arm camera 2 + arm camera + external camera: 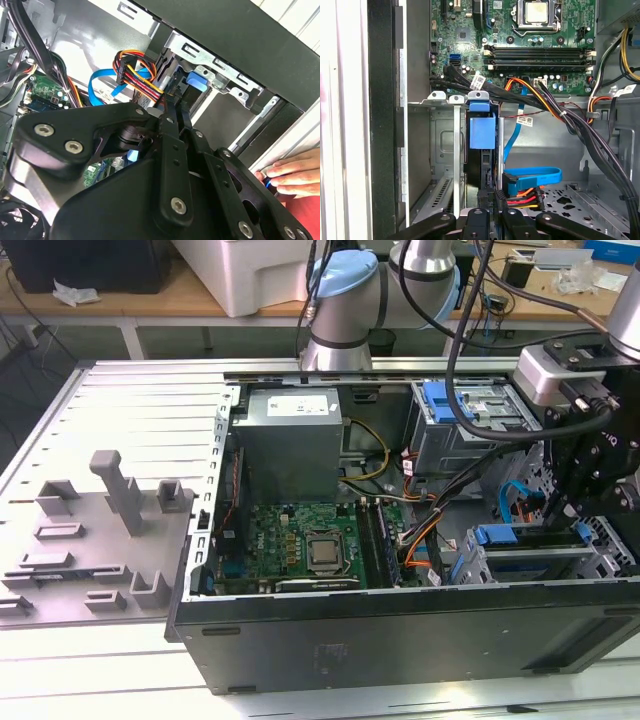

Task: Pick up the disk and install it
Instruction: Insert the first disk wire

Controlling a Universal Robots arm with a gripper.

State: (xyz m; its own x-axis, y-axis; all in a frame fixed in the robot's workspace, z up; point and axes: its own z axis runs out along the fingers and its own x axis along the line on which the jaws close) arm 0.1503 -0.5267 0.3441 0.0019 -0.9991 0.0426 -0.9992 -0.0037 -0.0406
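Standing on edge in its drive cage slot (451, 150), the disk (482, 145) sits between the narrow fingers (489, 200).

One open computer case (400, 630) lies on the table, holding one motherboard (300, 550), one grey power supply (290, 435) and two grey metal drive cages (470, 435), each with a blue plastic piece. One robot arm (345, 300) reaches in, carrying one gripper (167, 112). One grey fixture plate (90, 540) sits beside the case, and one person's hand (287, 172) rests at the case edge.
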